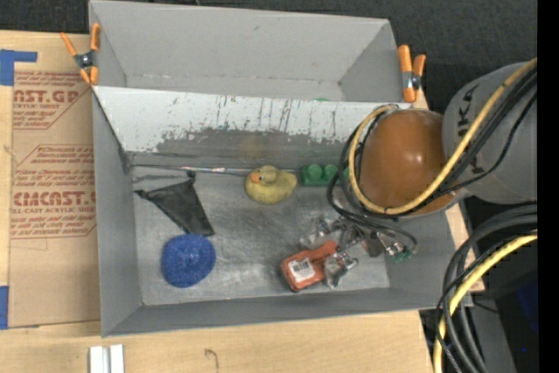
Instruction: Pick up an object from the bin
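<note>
Hovering down-right of the yellow duck (pixel 270 185), my tool (pixel 337 251) is beside an orange object (pixel 302 269); can't tell its opening.

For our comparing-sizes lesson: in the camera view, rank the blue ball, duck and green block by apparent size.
1. Blue ball, slightly ahead.
2. Duck, close to the ball.
3. Green block, clearly smallest, possibly partly hidden.

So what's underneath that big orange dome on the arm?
The gripper, hanging beside a small orange-red thing with a white label. A green thing runs partly under the dome; its far end is covered.
</note>
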Tool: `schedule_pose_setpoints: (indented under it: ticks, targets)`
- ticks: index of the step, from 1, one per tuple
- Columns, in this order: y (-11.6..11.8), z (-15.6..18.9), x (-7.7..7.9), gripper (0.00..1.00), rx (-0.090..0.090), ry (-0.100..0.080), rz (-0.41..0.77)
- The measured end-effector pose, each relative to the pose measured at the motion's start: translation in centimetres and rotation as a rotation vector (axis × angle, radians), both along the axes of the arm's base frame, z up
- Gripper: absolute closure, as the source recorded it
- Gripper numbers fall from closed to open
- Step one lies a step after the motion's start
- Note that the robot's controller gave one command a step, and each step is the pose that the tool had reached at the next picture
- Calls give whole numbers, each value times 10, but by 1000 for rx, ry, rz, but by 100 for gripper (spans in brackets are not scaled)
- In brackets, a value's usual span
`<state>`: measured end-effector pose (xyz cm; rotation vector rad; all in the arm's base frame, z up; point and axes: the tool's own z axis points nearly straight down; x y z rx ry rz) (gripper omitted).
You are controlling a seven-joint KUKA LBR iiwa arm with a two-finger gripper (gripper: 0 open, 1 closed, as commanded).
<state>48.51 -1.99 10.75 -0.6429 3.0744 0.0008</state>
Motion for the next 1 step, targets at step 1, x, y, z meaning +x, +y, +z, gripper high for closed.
schedule_pose_setpoints:
  ticks: [1]
  targets:
    - [0, 9, -1, 100, 0, 3, -1]
